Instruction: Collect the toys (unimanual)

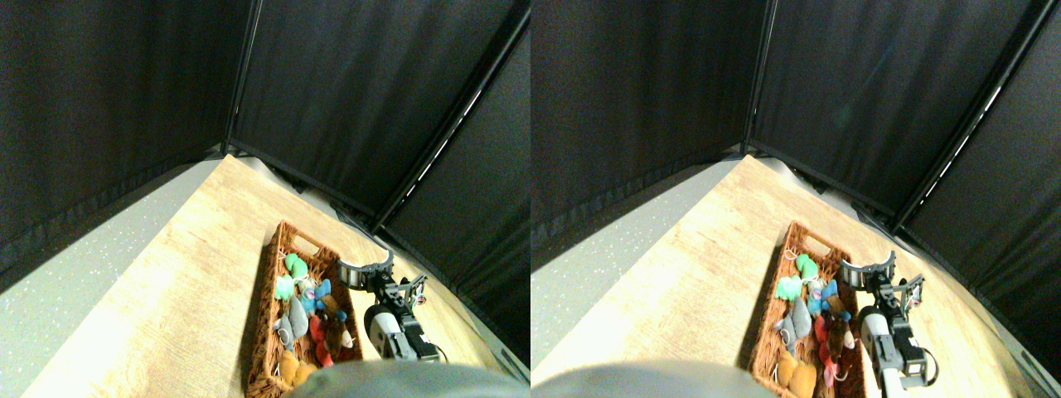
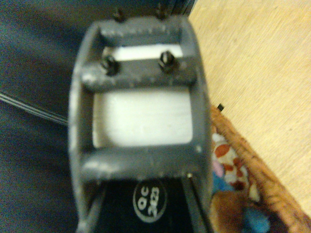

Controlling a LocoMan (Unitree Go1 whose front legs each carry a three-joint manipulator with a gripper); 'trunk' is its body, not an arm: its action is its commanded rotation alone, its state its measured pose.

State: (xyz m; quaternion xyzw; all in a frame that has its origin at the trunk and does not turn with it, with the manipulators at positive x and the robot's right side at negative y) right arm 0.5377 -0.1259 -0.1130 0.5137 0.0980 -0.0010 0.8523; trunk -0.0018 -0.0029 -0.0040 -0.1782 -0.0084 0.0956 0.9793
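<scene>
I see the basket (image 1: 267, 332) standing on the wooden tabletop (image 1: 191, 282), with curtain walls (image 1: 348, 108) behind it. The toys (image 1: 311, 311) lie together inside the basket, piled along its length. My right gripper (image 1: 365, 269) hangs just beside the basket's right rim, near its far end. In the wrist view, the basket's rim (image 2: 252, 165) runs beside the jaw frame, toys (image 2: 233, 204) inside it

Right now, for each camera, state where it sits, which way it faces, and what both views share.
Stereo pair view: sits high at the robot's front, looking forward and down at the light wooden tabletop, the brown woven wicker basket of small plush toys and black curtains; the right gripper reaches in beside the basket.
Wrist view: rides behind the right gripper, looking along its grey jaw frame.
Shared: basket, toys, tabletop.
</scene>
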